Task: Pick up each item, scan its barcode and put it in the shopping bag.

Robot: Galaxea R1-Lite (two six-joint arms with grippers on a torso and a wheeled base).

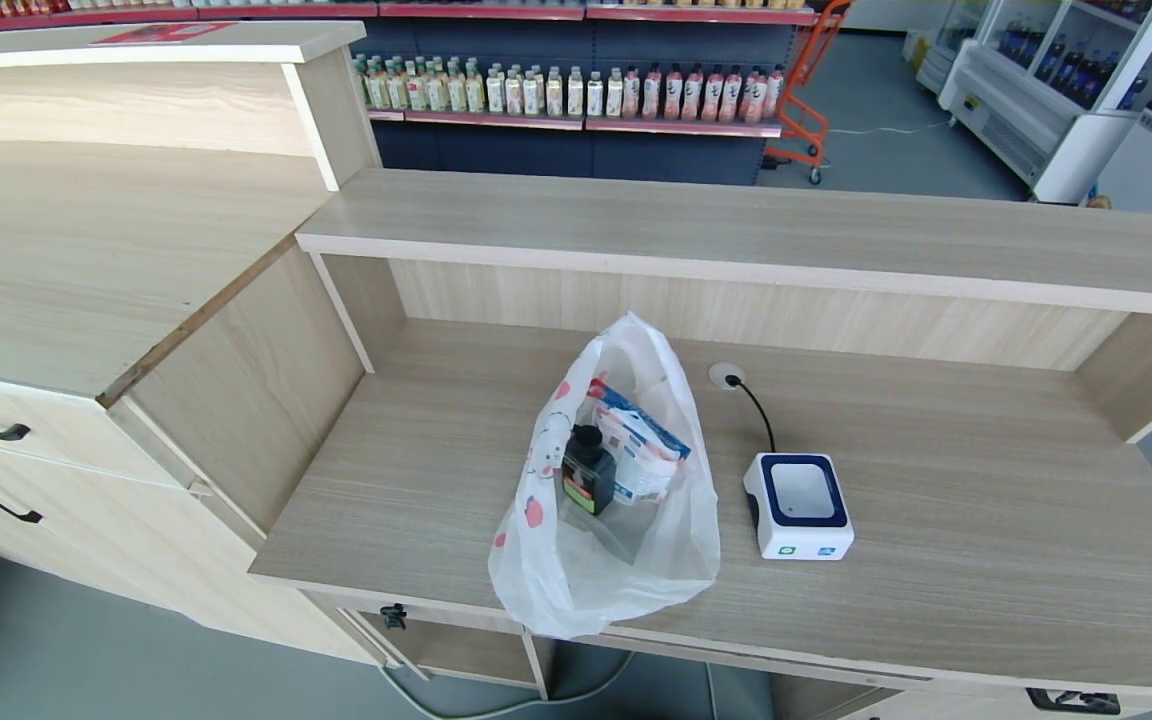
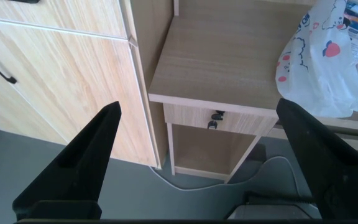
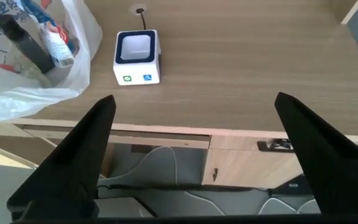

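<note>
A white plastic shopping bag (image 1: 604, 545) with red and black prints stands open on the wooden counter (image 1: 936, 520). Inside it are a black bottle (image 1: 588, 470) and a white and blue packet (image 1: 641, 450). To its right lies a white barcode scanner (image 1: 798, 505) with a dark-framed window. My left gripper (image 2: 197, 168) is open and empty, held well above counter height in front of the counter's left corner, with the bag (image 2: 319, 68) off to one side. My right gripper (image 3: 194, 162) is open and empty too, before the counter's front edge, short of the scanner (image 3: 137, 57) and the bag (image 3: 36, 74).
The scanner's black cable (image 1: 761, 415) runs to a grommet at the back. A raised ledge (image 1: 736, 225) walls the counter behind, and a taller cabinet with drawers (image 1: 26, 450) stands left. A locked drawer (image 2: 215, 118) sits under the counter. Bare counter (image 1: 1016, 470) lies right of the scanner.
</note>
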